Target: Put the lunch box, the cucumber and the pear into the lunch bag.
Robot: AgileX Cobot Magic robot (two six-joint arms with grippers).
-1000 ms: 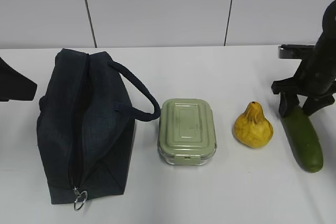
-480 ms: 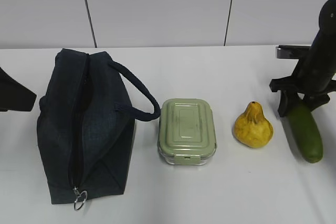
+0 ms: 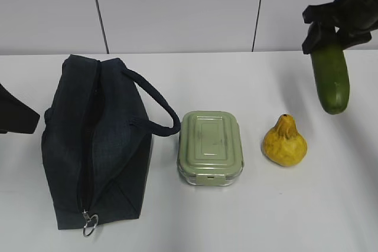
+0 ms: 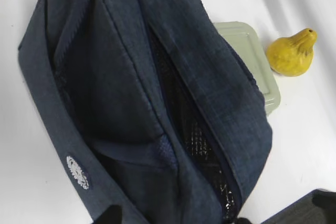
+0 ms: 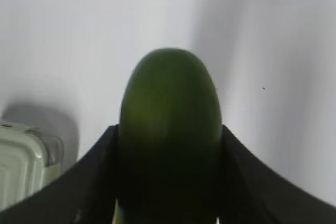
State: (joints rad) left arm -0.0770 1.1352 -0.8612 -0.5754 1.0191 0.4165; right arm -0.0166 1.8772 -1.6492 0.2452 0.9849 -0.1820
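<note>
Green cucumber (image 3: 331, 81) hangs clamped — right gripper (image 3: 333, 28) above table (image 3: 236, 81).

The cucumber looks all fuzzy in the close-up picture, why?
In the right wrist view the cucumber sits very close to the camera between the right gripper fingers, so it is out of focus and dark underneath; in the exterior view it looks sharper.

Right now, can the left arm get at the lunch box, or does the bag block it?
Probably not directly. The lunch bag stands between the left gripper and the lunch box, touching or nearly touching the box. It would need to reach over the bag.
</note>
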